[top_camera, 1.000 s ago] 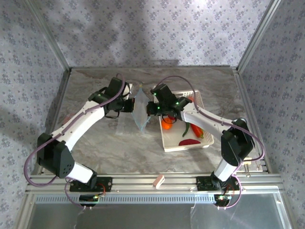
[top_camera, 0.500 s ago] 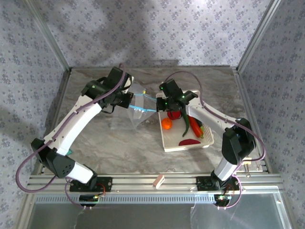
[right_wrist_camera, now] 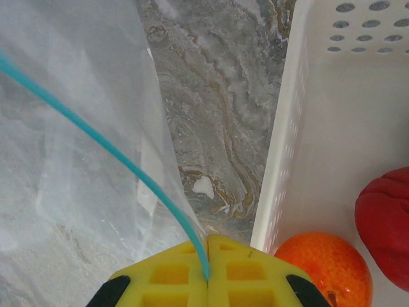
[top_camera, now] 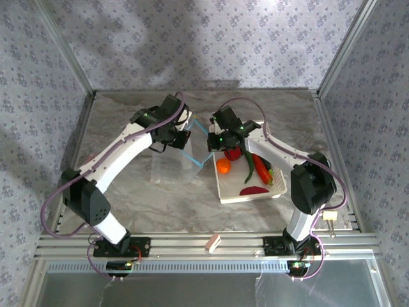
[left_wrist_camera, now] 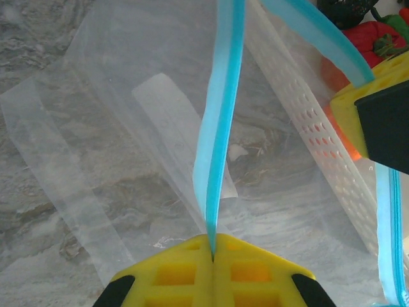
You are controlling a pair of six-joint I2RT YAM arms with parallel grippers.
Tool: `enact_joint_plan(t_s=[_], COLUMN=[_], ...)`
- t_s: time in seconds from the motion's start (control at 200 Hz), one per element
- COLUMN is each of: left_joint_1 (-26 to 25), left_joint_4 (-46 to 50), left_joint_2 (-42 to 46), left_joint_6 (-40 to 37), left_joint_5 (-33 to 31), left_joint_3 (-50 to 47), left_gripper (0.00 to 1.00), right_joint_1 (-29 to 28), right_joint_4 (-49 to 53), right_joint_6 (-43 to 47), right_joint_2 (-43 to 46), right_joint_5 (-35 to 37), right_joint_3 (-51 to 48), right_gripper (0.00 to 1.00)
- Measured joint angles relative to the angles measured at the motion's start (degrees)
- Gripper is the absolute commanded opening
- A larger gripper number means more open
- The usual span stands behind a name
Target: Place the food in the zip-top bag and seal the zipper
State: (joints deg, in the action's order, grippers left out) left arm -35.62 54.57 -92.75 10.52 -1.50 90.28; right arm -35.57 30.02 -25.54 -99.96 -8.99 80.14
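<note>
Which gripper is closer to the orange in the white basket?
Right. The right gripper holds the zipper close by the orange; the left gripper pinches it farther left, across the bag.

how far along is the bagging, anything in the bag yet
Done: the left gripper and right gripper are each shut on the light-blue zipper strip. In hand: holding the clear crinkly zip-top bag open between them. Left: the toy food lies in the white perforated basket, nothing bagged, zipper unsealed.

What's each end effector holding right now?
Left end effector: closed, pinching the zipper.
Right end effector: closed, also pinching the zipper.
</note>
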Motion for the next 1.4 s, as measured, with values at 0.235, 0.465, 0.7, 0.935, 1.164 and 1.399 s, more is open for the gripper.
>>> enact_joint_plan(t_s=[0.235,0.465,0.7,0.935,1.164,1.399], left_joint_1=[1.88,3.1,3.1,3.28,3.37,3.37], left_joint_4=[-1.7,-2.75,-3.65,-3.89,-4.57,-5.03], left_joint_2=[-4.15,-5.9,-6.08,-6.73,-7.28,-7.93], left_joint_6=[-0.02,-0.04,-0.22,-0.5,-0.68,-1.07], left_joint_5=[2.45,3.93,5.22,5.79,6.67,6.95], left_joint_3=[2.47,3.98,4.72,4.72,4.72,4.72], left_gripper=[0.0,0.0,0.0,0.0,0.0,0.0], right_joint_1=[0.85,0.9,1.09,3.28,5.18,7.02], right_joint_4=[-0.2,-0.17,-0.22,1.16,4.57,3.06], right_joint_6=[0.2,0.63,1.07,0.96,-2.19,-4.98], right_joint_2=[-1.09,-1.29,4.0,12.35,12.61,8.2], right_joint_5=[-0.7,-0.87,-0.79,2.27,9.4,10.38], right_joint_3=[0.15,0.15,-0.74,-3.52,-9.66,-11.1], right_gripper=[0.27,0.46,0.61,0.62,0.69,0.76])
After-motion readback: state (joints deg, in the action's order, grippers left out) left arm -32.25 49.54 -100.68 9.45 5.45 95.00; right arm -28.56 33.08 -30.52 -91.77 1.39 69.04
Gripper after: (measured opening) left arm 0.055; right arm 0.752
